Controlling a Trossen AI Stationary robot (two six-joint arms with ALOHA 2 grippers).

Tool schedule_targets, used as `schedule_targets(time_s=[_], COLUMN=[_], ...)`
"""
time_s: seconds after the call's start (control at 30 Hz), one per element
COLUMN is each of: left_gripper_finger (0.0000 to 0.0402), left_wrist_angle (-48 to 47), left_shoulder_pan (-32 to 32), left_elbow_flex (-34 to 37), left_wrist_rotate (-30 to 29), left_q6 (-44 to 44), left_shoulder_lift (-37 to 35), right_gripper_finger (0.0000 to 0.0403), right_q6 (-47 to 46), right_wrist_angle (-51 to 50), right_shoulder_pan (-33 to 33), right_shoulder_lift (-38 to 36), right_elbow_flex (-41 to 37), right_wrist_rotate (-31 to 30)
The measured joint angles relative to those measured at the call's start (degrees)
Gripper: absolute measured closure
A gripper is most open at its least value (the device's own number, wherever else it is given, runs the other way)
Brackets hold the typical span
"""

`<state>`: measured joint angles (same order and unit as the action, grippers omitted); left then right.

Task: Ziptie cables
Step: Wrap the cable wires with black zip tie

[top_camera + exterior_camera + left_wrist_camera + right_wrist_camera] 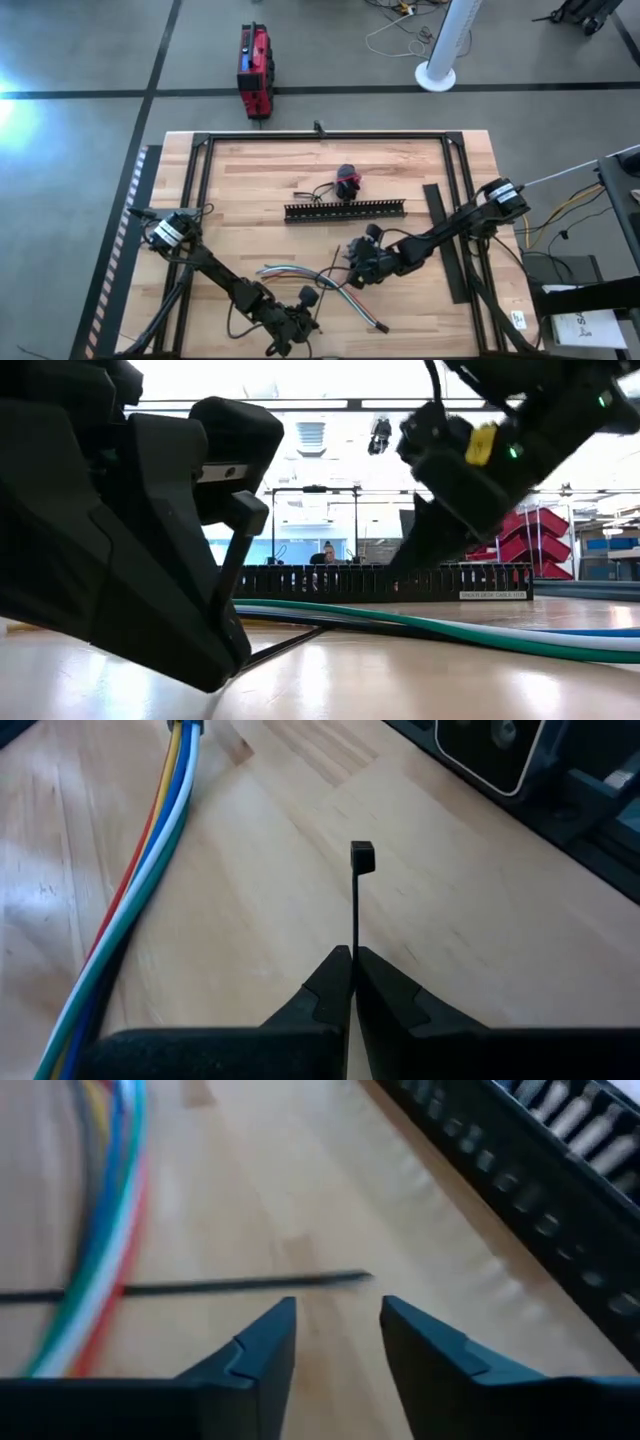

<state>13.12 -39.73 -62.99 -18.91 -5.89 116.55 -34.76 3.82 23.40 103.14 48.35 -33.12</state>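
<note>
my left tool [352, 960] pinches the ziptie [357, 905]; its free tip lies ahead of my parted right tool [338, 1315], crossing under the cables [95, 1270] at nine o'clock.

The floor [80, 60] is grey, with dark lines running across it. The table [250, 170] is made of light wood, and a black frame [320, 135] runs around its top. A red and black box [254, 70] sits on the floor behind the table. A white stand with a round foot [440, 55] is there too, with thin cords [395, 35] lying near it. Far back in the room are bright lights, red bins [535, 535] on shelves, and a person [327, 552].
</note>
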Motion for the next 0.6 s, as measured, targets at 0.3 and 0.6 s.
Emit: schedule_targets(time_s=[0.3, 0.6], left_gripper_finger=[0.0401, 0.0401], left_wrist_angle=[0.34, 0.44], left_shoulder_pan=[-0.40, -0.52], left_elbow_flex=[0.49, 0.88], left_wrist_rotate=[0.04, 0.06], left_q6=[0.01, 0.61], left_shoulder_lift=[-0.09, -0.13], right_gripper_finger=[0.0216, 0.0214], right_q6=[5.89, 6.70], right_wrist_angle=[23.82, 33.94], right_shoulder_pan=[-1.36, -3.59], right_shoulder_lift=[7.44, 12.63], right_elbow_flex=[-6.01, -6.06], right_wrist_rotate=[-2.08, 0.22])
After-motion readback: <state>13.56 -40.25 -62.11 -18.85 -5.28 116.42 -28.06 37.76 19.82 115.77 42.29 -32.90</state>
